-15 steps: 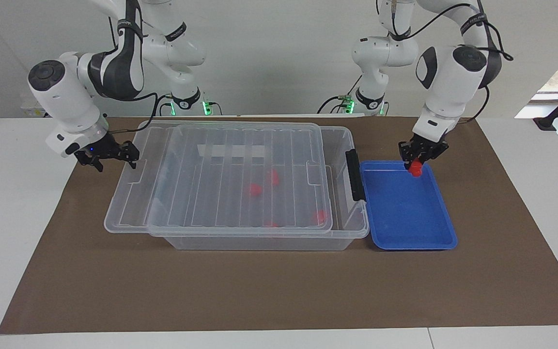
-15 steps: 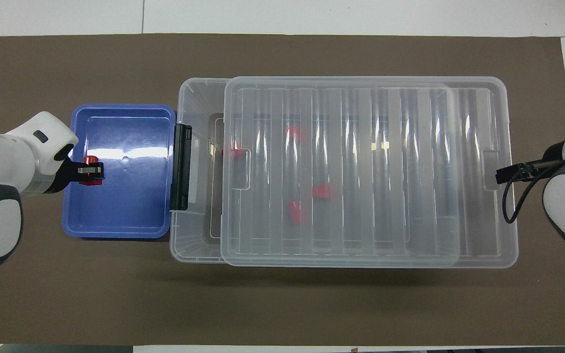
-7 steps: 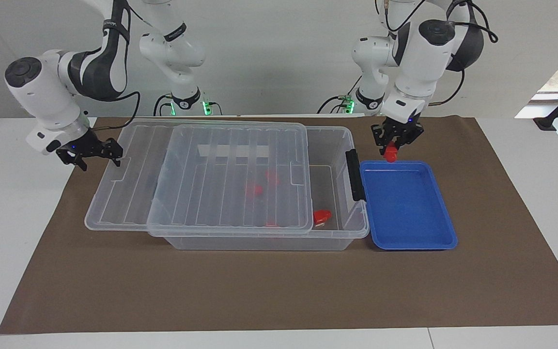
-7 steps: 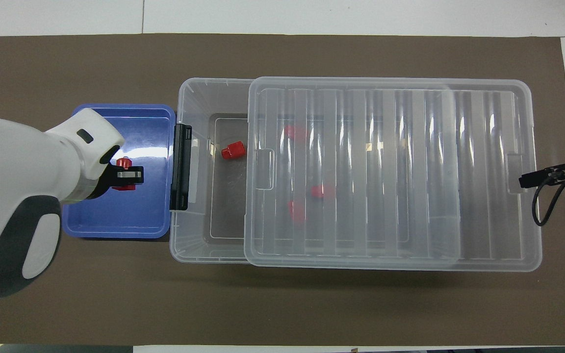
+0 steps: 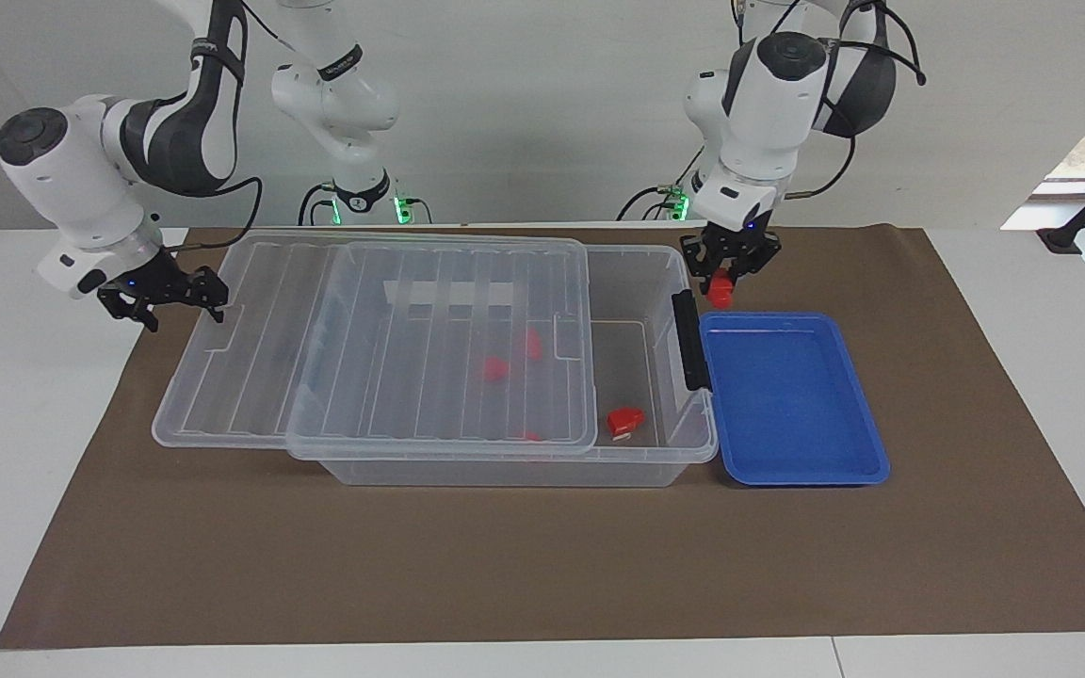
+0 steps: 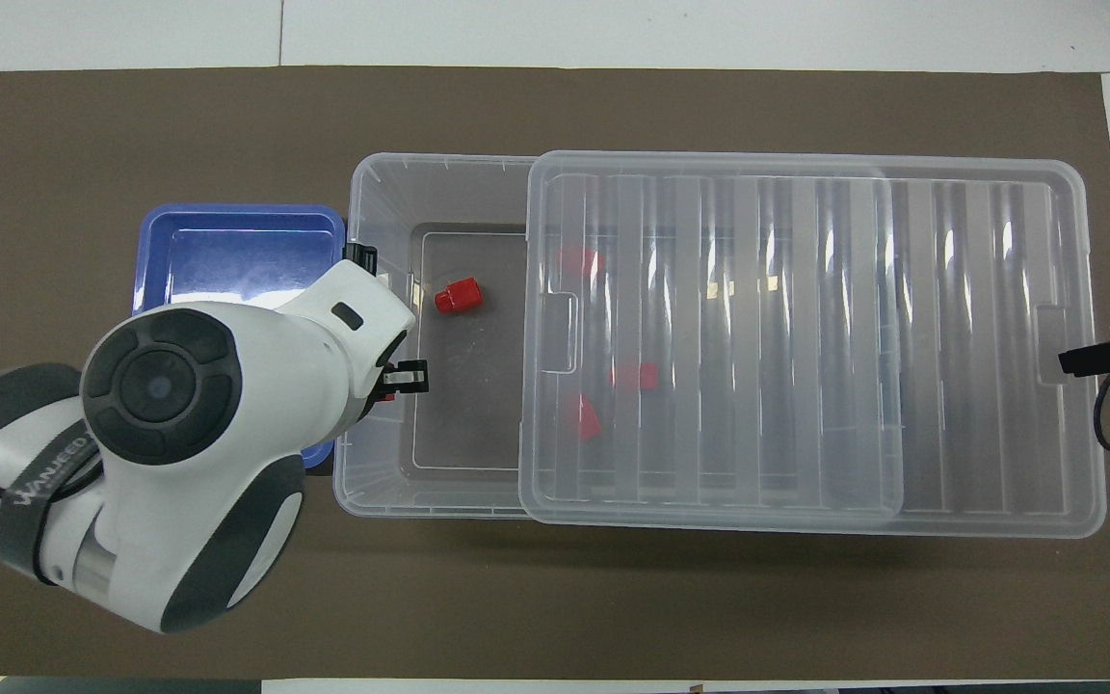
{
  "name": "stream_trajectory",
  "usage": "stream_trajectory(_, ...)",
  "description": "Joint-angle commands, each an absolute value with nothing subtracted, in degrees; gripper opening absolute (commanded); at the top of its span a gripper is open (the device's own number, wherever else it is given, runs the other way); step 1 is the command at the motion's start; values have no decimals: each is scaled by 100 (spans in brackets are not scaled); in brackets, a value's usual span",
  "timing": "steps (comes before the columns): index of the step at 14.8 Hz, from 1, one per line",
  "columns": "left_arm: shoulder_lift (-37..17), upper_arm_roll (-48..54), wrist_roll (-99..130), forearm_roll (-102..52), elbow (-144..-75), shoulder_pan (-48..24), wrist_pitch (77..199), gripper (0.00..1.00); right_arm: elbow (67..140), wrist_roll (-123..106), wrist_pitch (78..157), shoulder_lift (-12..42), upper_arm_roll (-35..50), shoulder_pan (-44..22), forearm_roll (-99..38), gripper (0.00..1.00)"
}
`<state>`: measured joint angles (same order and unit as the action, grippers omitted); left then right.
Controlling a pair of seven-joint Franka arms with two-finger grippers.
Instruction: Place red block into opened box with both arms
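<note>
red block (image 5: 720, 285) clamped in left jaws over the box (image 5: 655, 282) rim; right jaws apart.

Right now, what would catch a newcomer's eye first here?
The left gripper holds a red block in the air over the box, by its black latch. The clear lid sits slid toward the right arm's end, by the open right gripper.

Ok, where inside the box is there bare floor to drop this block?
Bare floor: the uncovered strip of the box between latch end and lid edge, its half nearer the robots; a loose red block lies in the farther half. Under the lid three blocks crowd it. The blue tray is bare.
</note>
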<state>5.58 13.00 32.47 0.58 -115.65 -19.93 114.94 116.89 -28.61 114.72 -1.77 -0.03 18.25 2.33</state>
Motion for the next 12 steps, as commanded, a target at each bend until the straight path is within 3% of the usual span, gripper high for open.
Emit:
stream_trajectory(1,36,1222,3787,105,-11610,-2372,11978,0,11760,-3120,11593,-220,35,1986,378,100)
stream_trajectory(5,-517,1222,4165,105,-11716,-2496,12769,0,11760,-3340,11663,-211,26,2135,387,100)
stream_trajectory(12,-940,1222,4192,105,-12129,-2531,13508,0,11725,-3428,11628,-202,35,2145,387,100)
